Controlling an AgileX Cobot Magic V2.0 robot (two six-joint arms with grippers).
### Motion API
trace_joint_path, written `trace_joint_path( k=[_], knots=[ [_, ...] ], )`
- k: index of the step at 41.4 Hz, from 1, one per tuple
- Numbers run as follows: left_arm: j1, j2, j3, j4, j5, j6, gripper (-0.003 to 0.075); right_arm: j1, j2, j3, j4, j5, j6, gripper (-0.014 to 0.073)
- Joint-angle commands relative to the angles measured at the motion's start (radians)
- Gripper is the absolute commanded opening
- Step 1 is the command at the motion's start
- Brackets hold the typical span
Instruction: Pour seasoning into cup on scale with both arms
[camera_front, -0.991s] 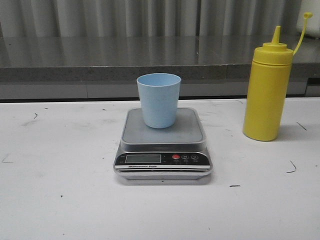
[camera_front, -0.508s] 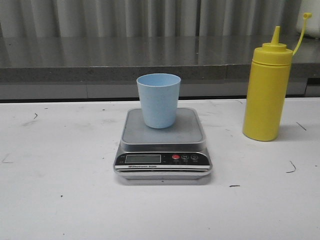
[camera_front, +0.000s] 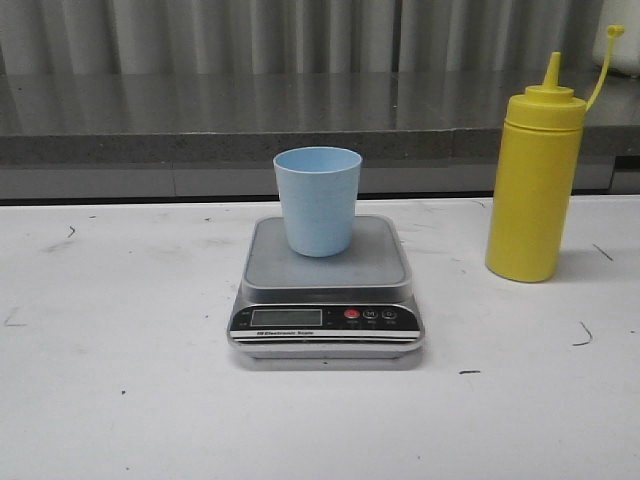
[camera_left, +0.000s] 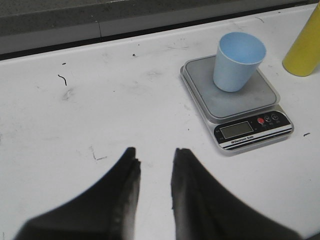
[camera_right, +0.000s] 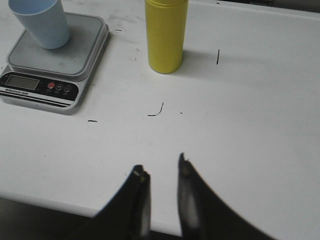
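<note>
In the middle of the white worktop (camera_front: 120, 400) sits the scale (camera_front: 326, 290), its grey platform toward the back and its black panel with the display and red button facing forward. The cup (camera_front: 318, 200) stands upright on that platform, pale blue, mouth up, and the inside that shows from the left wrist view looks bare. Off to the right of the scale, well apart from it, the yellow bottle (camera_front: 534, 180) stands upright on the worktop, its pointed nozzle uncovered and the small cap hanging off to the side on its thin tether. Neither arm shows in the front view. From the left wrist camera, the left gripper (camera_left: 154, 161) hangs over bare worktop with its fingers parted and nothing between them, the scale and cup lying well away from it. From the right wrist camera, the right gripper (camera_right: 161, 166) is likewise spread with a clear gap and holds nothing; it is over bare worktop, the bottle well apart from it and the scale further off beside the bottle. A few dark scuff marks dot the white surface.
</note>
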Motion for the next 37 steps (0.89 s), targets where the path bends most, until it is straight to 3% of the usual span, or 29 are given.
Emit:
trace_joint_path(
  k=[1,25,31,37],
  knots=[
    [0.001,0.000,-0.025,-0.008,-0.073,-0.003,-0.0009,0.001,0.007,-0.034,-0.001,-0.069,-0.012,-0.0054],
    [-0.001,-0.012,-0.020,-0.014,-0.079,-0.003,-0.0020,0.001,0.007,-0.034,-0.004,-0.055,-0.012,-0.0069],
    [0.061,-0.093,0.038,-0.002,-0.131,-0.003,-0.0020,0.001,0.007,-0.034,-0.004,-0.055,-0.012,-0.0069],
    [0.178,-0.214,0.184,-0.008,-0.298,-0.003,-0.0020,0.001,0.007,-0.034,-0.004,-0.055,-0.012,-0.0069]
  ],
)
